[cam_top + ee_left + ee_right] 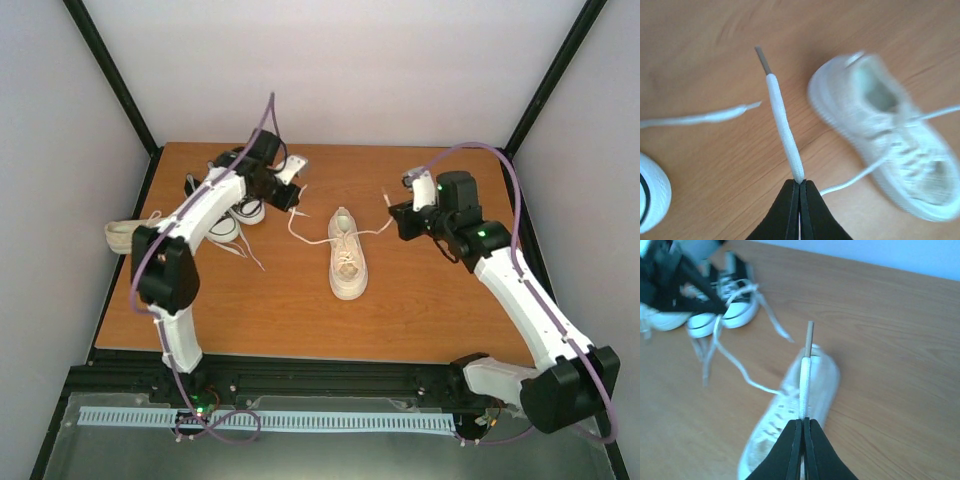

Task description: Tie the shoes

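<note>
One cream shoe (347, 262) lies in the middle of the table, toe toward the arms, its laces untied and drawn out to both sides. My left gripper (296, 183) is shut on the left lace end (781, 117), held above the table; the shoe shows blurred in the left wrist view (890, 135). My right gripper (394, 211) is shut on the right lace end (805, 382), above the same shoe (785, 420). Two black canvas shoes (238, 210) with white toe caps lie under my left arm, seen also in the right wrist view (722, 310). A second cream shoe (125, 236) lies at the table's left edge.
A loose white lace (695, 118) and a white toe cap (651, 192) of a black shoe lie near my left gripper. The table (440, 310) is orange-brown wood, with white walls and black frame posts around it.
</note>
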Action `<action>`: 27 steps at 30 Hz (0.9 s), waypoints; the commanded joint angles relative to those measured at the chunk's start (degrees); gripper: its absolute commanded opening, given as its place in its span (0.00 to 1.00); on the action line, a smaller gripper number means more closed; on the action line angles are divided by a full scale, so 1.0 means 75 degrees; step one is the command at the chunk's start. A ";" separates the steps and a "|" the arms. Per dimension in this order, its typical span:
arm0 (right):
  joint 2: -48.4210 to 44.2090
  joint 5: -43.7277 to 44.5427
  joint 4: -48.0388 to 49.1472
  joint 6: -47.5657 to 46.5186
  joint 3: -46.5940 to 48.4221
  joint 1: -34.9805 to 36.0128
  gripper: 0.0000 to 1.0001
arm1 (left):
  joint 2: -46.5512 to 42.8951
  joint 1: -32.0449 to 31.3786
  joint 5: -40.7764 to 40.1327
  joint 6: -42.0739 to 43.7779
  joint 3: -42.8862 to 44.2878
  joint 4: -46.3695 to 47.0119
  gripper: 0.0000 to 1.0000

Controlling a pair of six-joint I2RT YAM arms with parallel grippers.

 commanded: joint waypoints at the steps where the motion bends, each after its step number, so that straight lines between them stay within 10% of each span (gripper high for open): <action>1: 0.0643 -0.2410 0.0676 -0.0717 0.0281 0.0311 0.03 | -0.1211 -0.0111 0.1975 0.1036 0.0533 -0.0822 0.01; 17: 0.5030 -0.3813 0.1342 -0.0459 0.3059 0.1439 0.08 | -0.3043 -0.0632 0.3762 0.2208 -0.1077 -0.0871 0.01; 24: 0.5217 -0.4109 0.1072 -0.0801 0.3242 0.1589 0.57 | -0.2971 -0.0632 0.3926 0.1972 -0.1252 -0.0644 0.01; 27: 0.4751 -0.3975 0.1333 -0.0636 0.2774 0.1316 0.64 | -0.2837 -0.0626 0.3684 0.1648 -0.1166 -0.0396 0.01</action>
